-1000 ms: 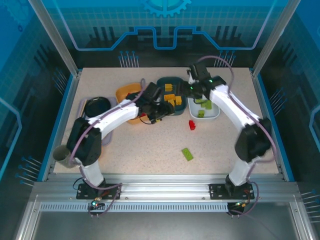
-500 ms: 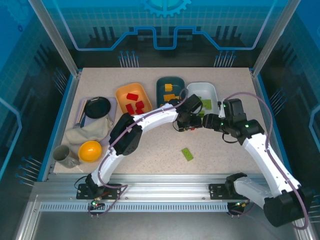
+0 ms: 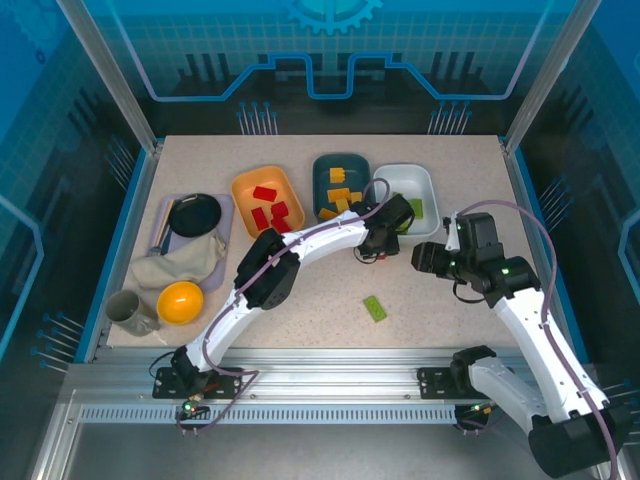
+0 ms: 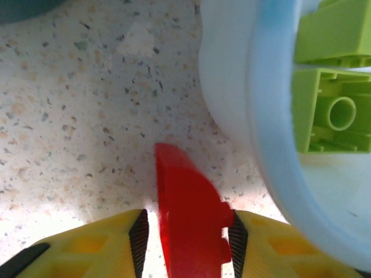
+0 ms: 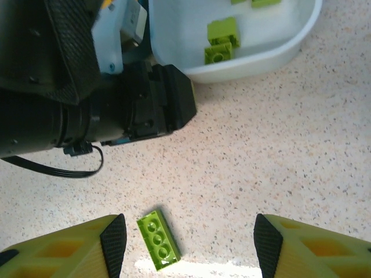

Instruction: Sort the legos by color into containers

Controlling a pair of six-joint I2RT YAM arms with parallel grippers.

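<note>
Nearest to us, the right gripper (image 5: 190,243) hangs with jaws spread behind and to the right of the oblong green brick (image 5: 157,240) on the bench (image 5: 261,145), we judge to take it next. Farther, the left gripper (image 4: 186,234) is closing on the red brick (image 4: 185,197), which lies just beside the white tub (image 4: 272,145). It probably belongs in the orange tub (image 3: 243,180) behind.

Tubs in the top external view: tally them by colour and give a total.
Orange tub: 1
Dark teal tub: 1
White tub: 1
Total: 3
</note>
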